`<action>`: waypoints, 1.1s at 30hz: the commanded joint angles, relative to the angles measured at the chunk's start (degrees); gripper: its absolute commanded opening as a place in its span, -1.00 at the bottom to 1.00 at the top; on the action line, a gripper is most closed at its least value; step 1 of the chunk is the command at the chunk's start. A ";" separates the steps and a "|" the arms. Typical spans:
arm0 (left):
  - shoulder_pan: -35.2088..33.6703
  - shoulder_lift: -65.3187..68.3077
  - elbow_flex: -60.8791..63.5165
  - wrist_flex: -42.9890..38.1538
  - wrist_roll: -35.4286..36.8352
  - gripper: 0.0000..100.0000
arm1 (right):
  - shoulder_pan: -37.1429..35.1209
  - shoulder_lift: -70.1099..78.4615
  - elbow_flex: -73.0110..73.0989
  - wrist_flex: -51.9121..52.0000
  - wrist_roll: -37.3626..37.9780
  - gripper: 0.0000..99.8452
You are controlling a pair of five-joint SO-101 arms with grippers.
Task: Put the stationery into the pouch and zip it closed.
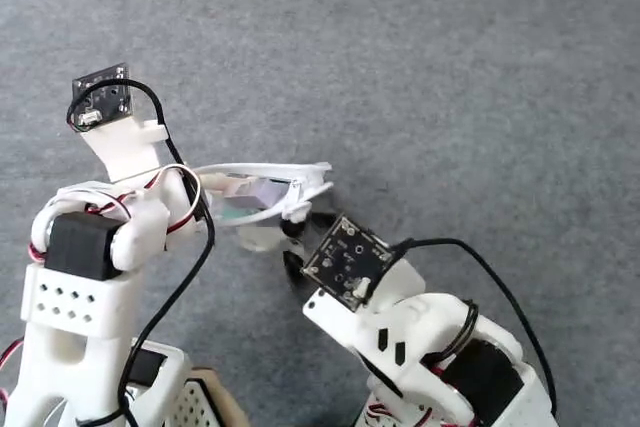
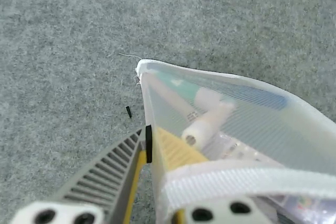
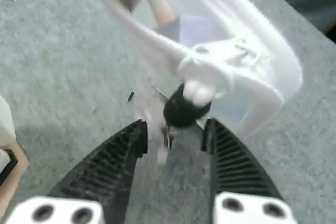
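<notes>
My left fingers (image 2: 107, 169) pinch the edge of the mesh pouch (image 2: 252, 124); the stationery (image 2: 207, 124) inside has print too small to read. My right fingers (image 3: 110, 166) stand wide either side of the black zipper pull (image 3: 184, 111), near the middle of the bench (image 1: 480, 77).

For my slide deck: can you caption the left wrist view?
Left gripper pinching the translucent pouch by its edge, stationery inside.

Translucent white mesh pouch (image 2: 247, 181), its zip open, with the stationery (image 2: 210, 121) inside
</notes>
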 commanded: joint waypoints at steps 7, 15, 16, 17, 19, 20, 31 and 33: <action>-1.01 0.26 -0.04 -1.41 0.70 -0.94 | -0.26 0.13 0.40 -4.31 -0.53 -0.63; -1.01 -0.26 0.84 -1.32 0.70 -0.94 | -0.26 0.22 0.48 -8.35 -0.53 -0.76; -1.01 -0.26 0.92 -1.32 0.70 -0.94 | -0.26 0.22 0.48 -8.35 -0.53 -0.79; -1.01 -0.26 0.92 -1.32 0.70 -0.94 | -0.26 0.22 0.48 -8.26 -0.53 -0.82; -1.01 -0.26 0.75 -1.32 0.70 -0.94 | -0.26 0.22 0.92 -8.35 -0.44 -0.85; -1.01 -0.26 0.66 -1.32 0.70 -0.94 | -0.26 0.22 1.63 -8.70 -0.35 -0.84; -1.01 -0.35 0.48 -1.32 0.70 -0.94 | -0.18 0.22 6.55 -12.04 -0.26 -0.85; -1.01 -0.35 0.48 -1.32 0.70 -0.94 | 0.09 0.22 6.55 -12.04 -0.26 -0.85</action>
